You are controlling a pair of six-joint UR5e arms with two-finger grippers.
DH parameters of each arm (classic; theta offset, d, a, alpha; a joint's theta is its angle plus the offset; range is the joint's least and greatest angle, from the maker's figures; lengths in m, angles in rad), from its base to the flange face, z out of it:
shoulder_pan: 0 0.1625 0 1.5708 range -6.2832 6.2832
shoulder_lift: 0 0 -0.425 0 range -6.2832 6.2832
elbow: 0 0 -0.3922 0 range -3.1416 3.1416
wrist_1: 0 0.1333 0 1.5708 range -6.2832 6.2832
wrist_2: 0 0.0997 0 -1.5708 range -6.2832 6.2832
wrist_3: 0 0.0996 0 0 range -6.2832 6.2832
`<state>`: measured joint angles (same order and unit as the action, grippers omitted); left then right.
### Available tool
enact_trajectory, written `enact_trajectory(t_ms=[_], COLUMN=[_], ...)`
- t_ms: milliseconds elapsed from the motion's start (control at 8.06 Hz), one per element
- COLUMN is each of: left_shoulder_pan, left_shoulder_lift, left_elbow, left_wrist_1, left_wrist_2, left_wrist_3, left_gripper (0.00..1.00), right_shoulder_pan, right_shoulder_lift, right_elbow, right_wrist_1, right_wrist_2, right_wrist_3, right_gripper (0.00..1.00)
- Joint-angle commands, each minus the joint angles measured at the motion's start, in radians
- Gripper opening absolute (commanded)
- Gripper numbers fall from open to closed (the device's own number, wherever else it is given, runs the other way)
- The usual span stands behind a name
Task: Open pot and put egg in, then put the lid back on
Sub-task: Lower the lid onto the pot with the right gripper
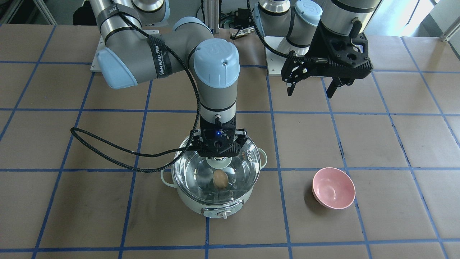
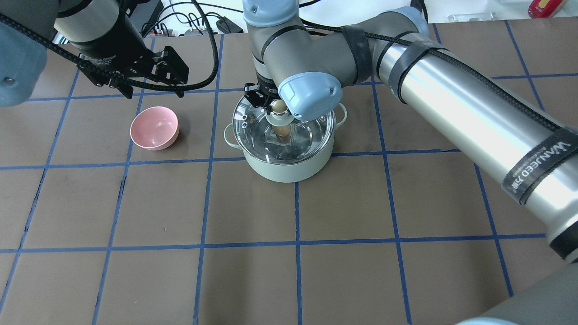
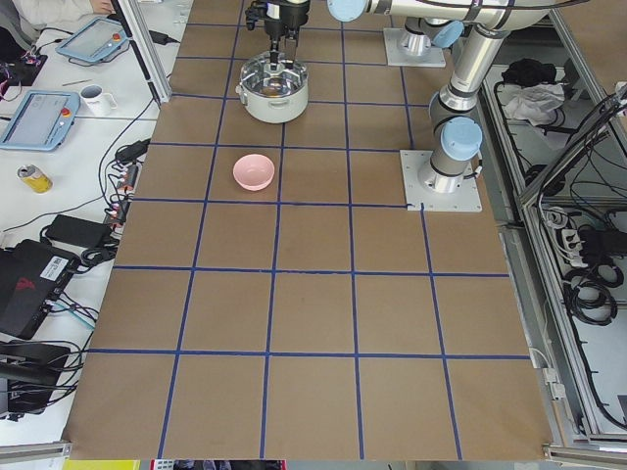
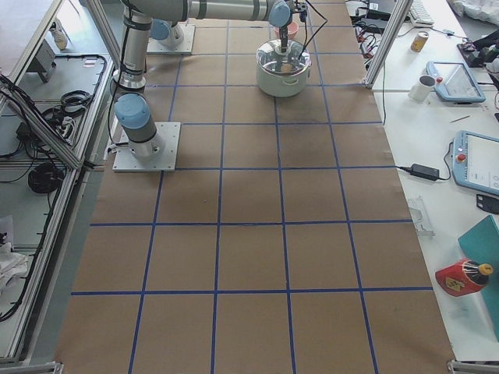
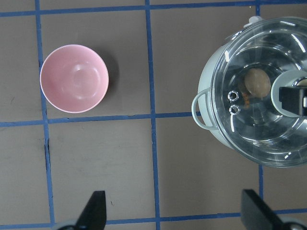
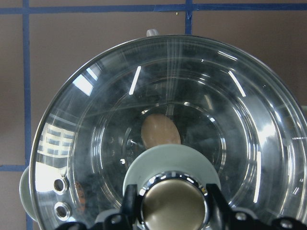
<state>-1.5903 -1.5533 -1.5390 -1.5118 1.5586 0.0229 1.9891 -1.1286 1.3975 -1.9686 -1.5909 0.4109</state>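
Table [image 1: 359, 144]: lid [image 1: 194, 176] on pot [image 2: 284, 171], egg [image 1: 220, 178] inside

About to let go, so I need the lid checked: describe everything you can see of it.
The lid is a round dome of clear glass with a pale green centre hub, a beige knob and two small ringed holes near the edge. It covers the pot, apparently level on its rim. The right gripper grips the knob from above. The egg shows through the glass.

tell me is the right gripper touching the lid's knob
Touching. The right wrist view shows the right gripper with its fingers pressed against both sides of the knob on the lid, with no gap visible.
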Motion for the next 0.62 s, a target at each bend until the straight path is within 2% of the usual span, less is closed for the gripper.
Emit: enact_trajectory(t_ms=[0, 497], left_shoulder_pan=[0.001, 0.001], left_shoulder_lift=[-0.001, -0.005], left_elbow=[-0.001, -0.001], left_wrist_1=[0.001, 0.001], left_wrist_2=[0.001, 0.001], left_wrist_3=[0.009, 0.011], left_gripper=[1.00, 1.00], right_shoulder_pan=[-0.003, -0.007], right_shoulder_lift=[0.001, 0.001], right_elbow=[0.000, 0.002], right_wrist_1=[0.000, 0.000], right_wrist_2=[-0.006, -0.008], right_wrist_3=[-0.004, -0.017], right_gripper=[0.00, 0.00])
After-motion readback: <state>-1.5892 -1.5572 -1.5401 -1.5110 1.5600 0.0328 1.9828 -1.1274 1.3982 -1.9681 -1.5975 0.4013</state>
